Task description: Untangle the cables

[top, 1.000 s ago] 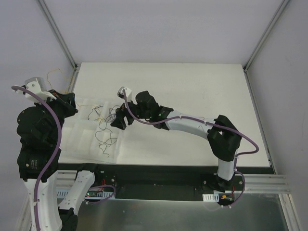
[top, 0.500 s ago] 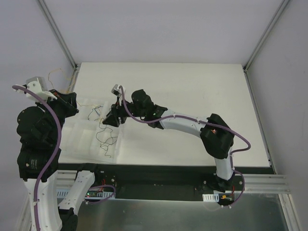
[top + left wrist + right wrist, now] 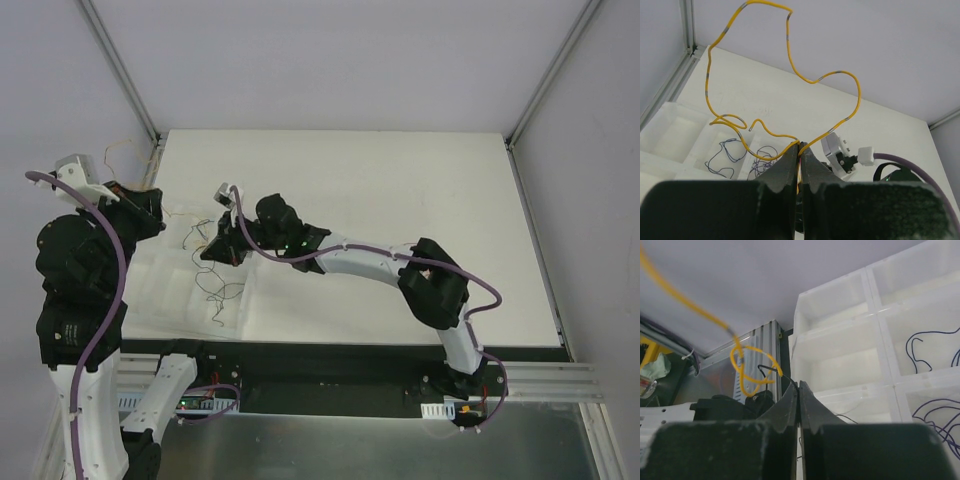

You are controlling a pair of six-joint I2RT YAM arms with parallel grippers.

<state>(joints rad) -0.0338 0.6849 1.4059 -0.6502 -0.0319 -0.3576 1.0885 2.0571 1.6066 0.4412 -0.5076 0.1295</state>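
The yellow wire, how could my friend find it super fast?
Find the white tray on the left of the table. Above it, the left gripper pinches the yellow wire, which loops high in the air. It is yellow with grey bands, while the purple wires lie in the tray.

Cannot tell colours of the cables [image 3: 218, 288] in the tray [image 3: 165, 290] from above: too thin. Cannot see right gripper [image 3: 207, 256] tips there, tucked under the wrist. Lose lower end of yellow cable [image 3: 788, 40] between pinched-together tips of left gripper [image 3: 800, 145], with purple cables [image 3: 721, 144] partly covered behind. Right wrist view: yellow cable blurred, cut at upper left edge; black cable [image 3: 775, 370] at the tips, pinched or only touching, cannot tell.
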